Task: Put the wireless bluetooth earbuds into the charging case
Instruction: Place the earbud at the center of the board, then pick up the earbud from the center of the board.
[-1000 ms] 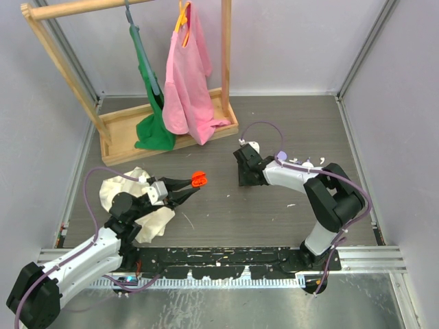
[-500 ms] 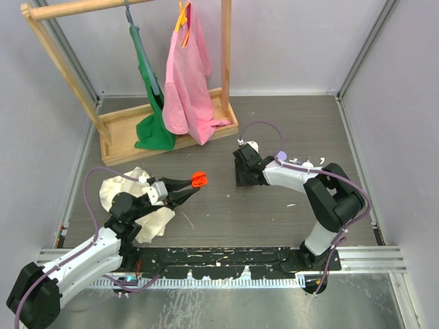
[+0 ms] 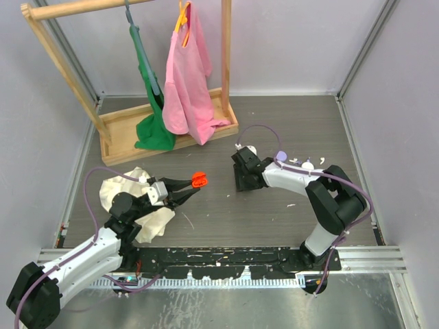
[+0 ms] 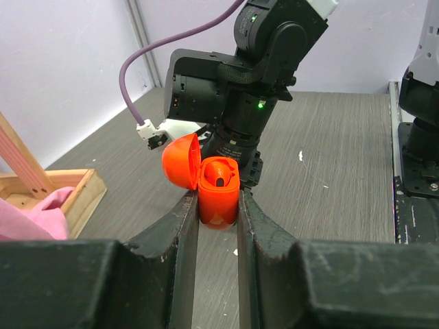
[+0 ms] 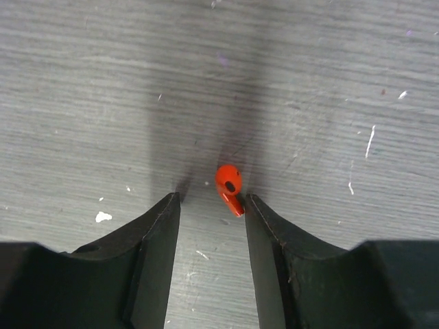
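The charging case (image 4: pixel 219 193) shows as a small red-orange case with its hinged lid (image 4: pixel 181 160) flipped open to the left. My left gripper (image 4: pixel 218 200) is shut on its body and holds it upright above the table (image 3: pixel 198 180). One socket shows an earbud-like shape with a dark spot. A tiny red-orange earbud (image 5: pixel 229 184) lies on the table. My right gripper (image 5: pixel 210 200) is open and points down, with a finger on either side of the earbud. The earbud's stem touches the right finger (image 5: pixel 264 233). In the top view the right gripper (image 3: pixel 241 179) hides the earbud. No second loose red-orange earbud shows.
A crumpled cream cloth (image 3: pixel 130 195) lies under the left arm. A wooden clothes rack (image 3: pixel 123 130) with a pink shirt (image 3: pixel 186 82) and a green garment (image 3: pixel 152 123) stands at the back left. Grey walls enclose the table.
My right gripper has shifted slightly to the left. The left gripper and the case have not moved.
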